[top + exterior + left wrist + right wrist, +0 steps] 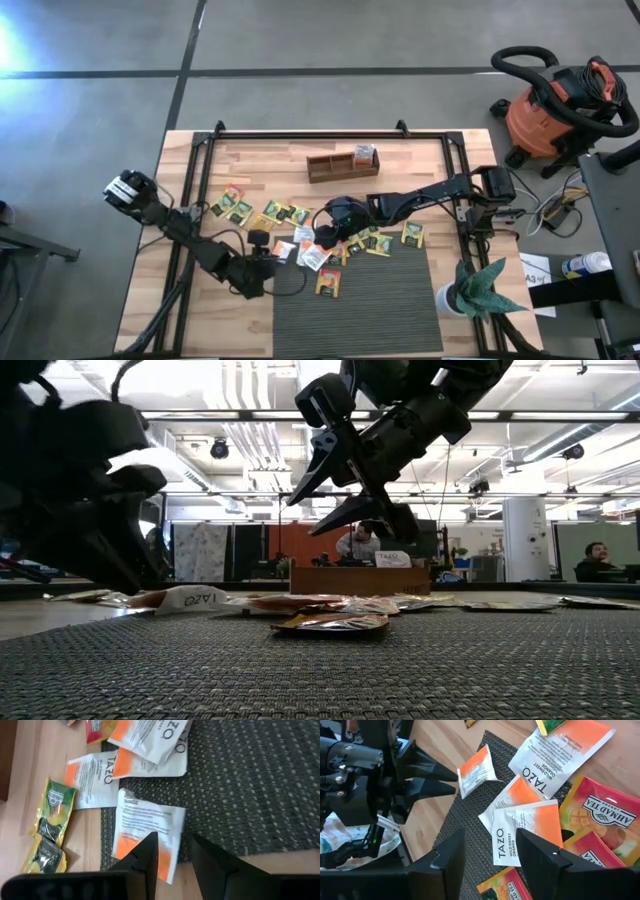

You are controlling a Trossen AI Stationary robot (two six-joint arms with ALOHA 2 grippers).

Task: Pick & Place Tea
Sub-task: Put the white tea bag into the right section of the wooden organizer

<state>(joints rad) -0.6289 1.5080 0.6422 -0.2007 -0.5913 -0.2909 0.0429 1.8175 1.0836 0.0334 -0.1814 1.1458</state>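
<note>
Just nearer than the other sachets, a red-and-yellow sachet (328,283) lies alone on the dark mat (380,310). Just left of it the left gripper (272,250) hangs low, its jaws apart and empty, with a white-and-orange sachet (145,832) lying just ahead of its fingertips. Farther in, the right gripper (325,232) hovers above the cluster of tea sachets (345,243) at the mat's far edge, jaws also spread, holding nothing. The step looks like choosing and approaching a sachet; next, one gripper must descend and close on a single thin packet. Far off sits the wooden tray (342,162).
</note>
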